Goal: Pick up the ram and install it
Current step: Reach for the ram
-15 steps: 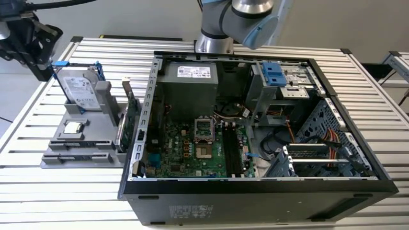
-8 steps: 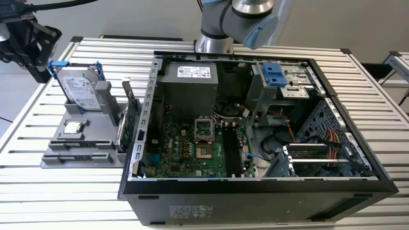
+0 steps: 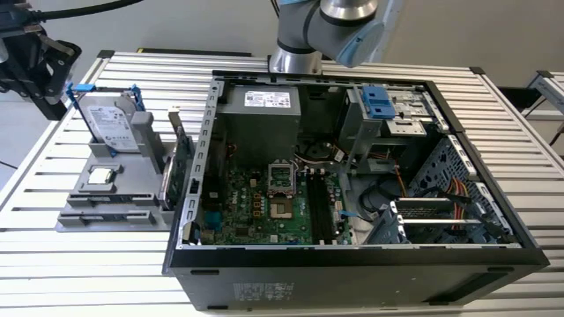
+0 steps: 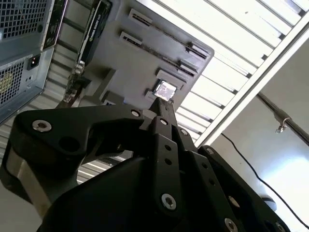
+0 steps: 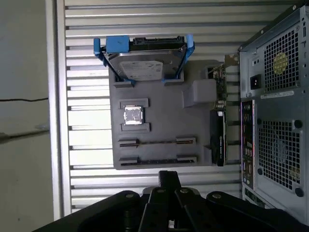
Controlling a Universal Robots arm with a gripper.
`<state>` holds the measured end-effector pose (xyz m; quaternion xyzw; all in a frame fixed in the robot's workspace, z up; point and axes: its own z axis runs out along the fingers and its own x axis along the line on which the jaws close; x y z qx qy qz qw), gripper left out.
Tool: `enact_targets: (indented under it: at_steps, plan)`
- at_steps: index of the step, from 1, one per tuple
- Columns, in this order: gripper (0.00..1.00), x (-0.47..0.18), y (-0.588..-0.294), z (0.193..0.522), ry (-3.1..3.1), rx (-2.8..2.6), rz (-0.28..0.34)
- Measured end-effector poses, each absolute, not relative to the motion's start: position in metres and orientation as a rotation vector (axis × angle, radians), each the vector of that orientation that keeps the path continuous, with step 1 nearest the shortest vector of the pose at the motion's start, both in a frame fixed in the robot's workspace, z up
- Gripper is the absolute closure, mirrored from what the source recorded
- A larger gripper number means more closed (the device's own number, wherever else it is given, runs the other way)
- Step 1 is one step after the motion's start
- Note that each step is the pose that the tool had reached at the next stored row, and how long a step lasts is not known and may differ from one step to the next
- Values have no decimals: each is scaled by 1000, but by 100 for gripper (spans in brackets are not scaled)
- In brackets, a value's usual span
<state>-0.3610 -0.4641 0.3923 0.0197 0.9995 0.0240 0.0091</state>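
The gripper point(image 5: 169, 177) faced the ram point(image 5: 157, 141), jaws closed and empty; lowered unopened, they might knock it askew.

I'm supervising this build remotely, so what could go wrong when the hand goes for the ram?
The ram sits in the gray holder close beside a second stick, so the hand might catch both or tip one. The expansion card stands upright just past one end of the sticks and could get bumped.
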Motion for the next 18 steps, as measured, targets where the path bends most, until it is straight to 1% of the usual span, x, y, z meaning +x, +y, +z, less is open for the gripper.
enact_targets:
  at_steps: [12, 18]
  plan:
    - [100, -361, -482, 392, 3123, 30, 75]
    - [100, -361, -484, 392, 3123, 29, 75]
